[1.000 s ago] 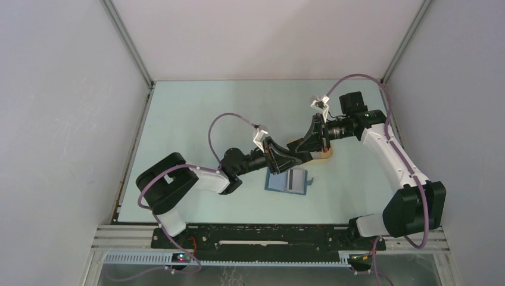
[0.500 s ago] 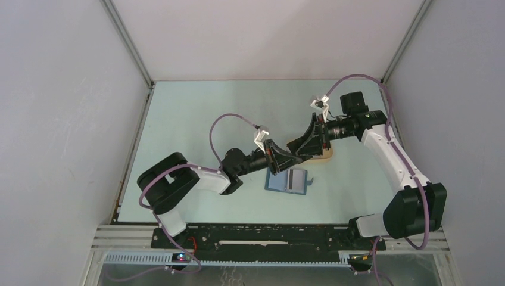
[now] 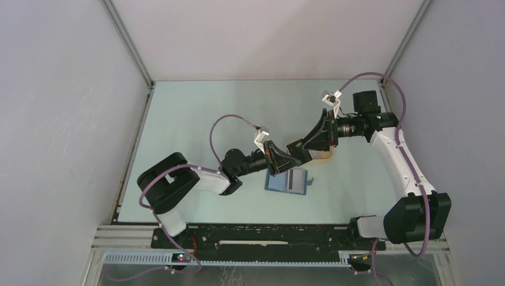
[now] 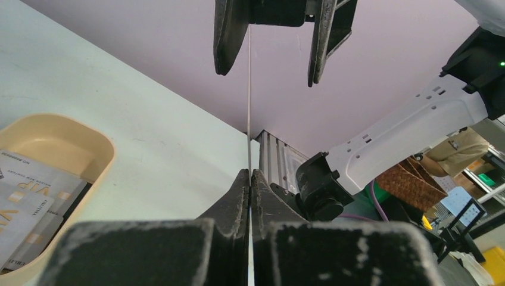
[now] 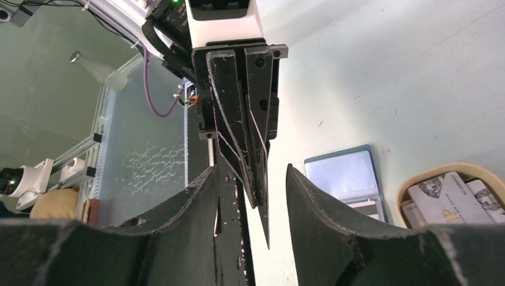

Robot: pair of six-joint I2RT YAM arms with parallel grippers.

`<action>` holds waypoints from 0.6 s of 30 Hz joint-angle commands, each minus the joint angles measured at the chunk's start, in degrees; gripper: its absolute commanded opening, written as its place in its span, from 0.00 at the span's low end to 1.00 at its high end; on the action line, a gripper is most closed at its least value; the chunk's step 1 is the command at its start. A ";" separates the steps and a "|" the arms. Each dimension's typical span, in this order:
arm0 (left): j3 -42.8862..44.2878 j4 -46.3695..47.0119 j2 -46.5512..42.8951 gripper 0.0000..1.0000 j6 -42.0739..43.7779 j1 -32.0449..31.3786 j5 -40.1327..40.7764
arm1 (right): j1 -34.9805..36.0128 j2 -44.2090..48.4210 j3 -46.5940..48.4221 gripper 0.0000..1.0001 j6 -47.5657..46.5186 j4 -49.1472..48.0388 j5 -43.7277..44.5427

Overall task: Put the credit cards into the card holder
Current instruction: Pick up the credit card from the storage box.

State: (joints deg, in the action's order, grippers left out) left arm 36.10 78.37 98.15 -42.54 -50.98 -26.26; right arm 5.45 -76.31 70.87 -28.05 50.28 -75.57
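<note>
My left gripper [image 4: 250,176] is shut on one of the credit cards [image 4: 248,107], which shows edge-on as a thin pale line rising from its tips. My right gripper [image 4: 271,36] faces it, open, its fingers either side of the card's far end without touching. From the right wrist, the left gripper [image 5: 253,199] holds the card [image 5: 264,226] between my open right fingers [image 5: 202,196]. The card holder [image 3: 289,182] lies open on the table below both grippers, light pockets up [image 5: 345,173]. More credit cards [image 5: 446,199] lie in the tray.
The beige oval tray [image 3: 324,157] sits just beyond the card holder, partly under the right gripper; its rim [image 4: 101,149] shows at the left of the left wrist view. Grey walls enclose the pale green table [image 3: 196,113].
The right gripper has opened, let go of the card and drawn back slightly to the right. The left gripper has shut on the card and stayed where it was.
</note>
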 commanded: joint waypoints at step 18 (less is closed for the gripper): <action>-0.48 1.31 -0.07 0.00 -0.88 0.03 -2.71 | 2.89 -0.77 0.06 0.00 1.33 -1.68 0.35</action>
State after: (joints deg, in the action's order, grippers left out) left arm 36.10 78.30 98.26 -43.16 -50.98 -28.91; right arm 7.66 -76.75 70.87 -27.00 49.63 -74.83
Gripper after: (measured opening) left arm 0.009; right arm 0.090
